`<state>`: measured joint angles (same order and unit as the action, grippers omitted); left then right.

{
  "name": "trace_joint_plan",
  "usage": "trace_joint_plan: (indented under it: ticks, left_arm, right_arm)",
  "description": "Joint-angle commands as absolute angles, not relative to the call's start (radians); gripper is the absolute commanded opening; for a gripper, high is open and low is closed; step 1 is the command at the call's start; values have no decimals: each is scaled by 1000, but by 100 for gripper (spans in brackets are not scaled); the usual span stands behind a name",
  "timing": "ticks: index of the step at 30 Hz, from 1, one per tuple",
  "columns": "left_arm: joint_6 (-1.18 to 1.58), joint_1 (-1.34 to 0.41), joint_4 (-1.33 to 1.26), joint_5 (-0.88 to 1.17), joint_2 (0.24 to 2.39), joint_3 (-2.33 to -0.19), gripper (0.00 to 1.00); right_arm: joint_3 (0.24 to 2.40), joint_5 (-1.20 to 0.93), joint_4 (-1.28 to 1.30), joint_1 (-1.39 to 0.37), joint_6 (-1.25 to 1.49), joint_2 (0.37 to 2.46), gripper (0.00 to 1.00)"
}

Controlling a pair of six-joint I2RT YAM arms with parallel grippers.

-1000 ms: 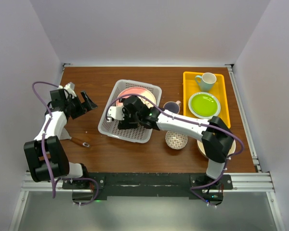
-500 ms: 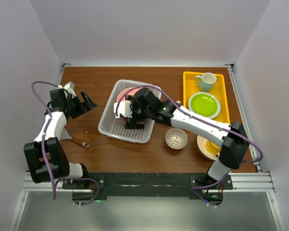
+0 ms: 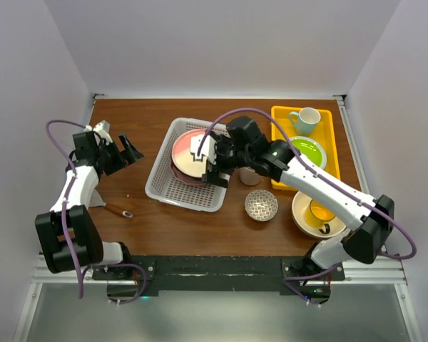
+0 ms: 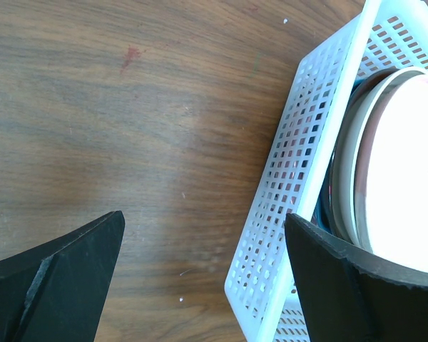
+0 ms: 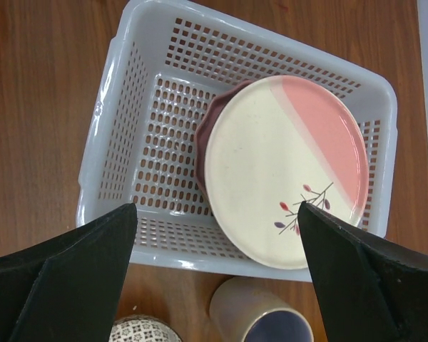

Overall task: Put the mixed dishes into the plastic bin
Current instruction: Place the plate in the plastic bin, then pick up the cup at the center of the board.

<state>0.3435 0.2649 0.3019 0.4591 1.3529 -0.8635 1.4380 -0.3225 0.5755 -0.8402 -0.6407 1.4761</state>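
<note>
In the plastic bin (image 5: 121, 142), toward one end, a pink-and-cream plate (image 5: 285, 164) lies on a darker plate (image 5: 202, 135) showing only its rim; the right gripper (image 3: 212, 165) hangs above, jaws wide and empty; the left gripper (image 3: 126, 151), equally wide and empty, hovers well apart. Reaching for the beige mug (image 5: 260, 317), just beside the bin, could shove the bin or tip the mug. Outside: one beige mug, one small patterned bowl (image 3: 261, 206), one large cream bowl (image 3: 299, 206) holding one yellow mug (image 3: 317, 212).
</note>
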Motion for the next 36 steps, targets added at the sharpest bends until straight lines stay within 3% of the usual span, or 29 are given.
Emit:
trace_joint_plan:
  ticks: [1, 22, 36]
  left_arm:
    - [311, 261, 275, 460, 1316, -858, 100]
    - [308, 261, 273, 407, 1246, -856, 100]
    - [400, 261, 244, 405, 956, -861, 100]
  right_arm:
    - [1479, -429, 600, -781, -594, 1402, 98]
    - [1330, -693, 528, -443, -462, 1212, 98]
    - [1183, -787, 430, -268, -390, 1126, 98]
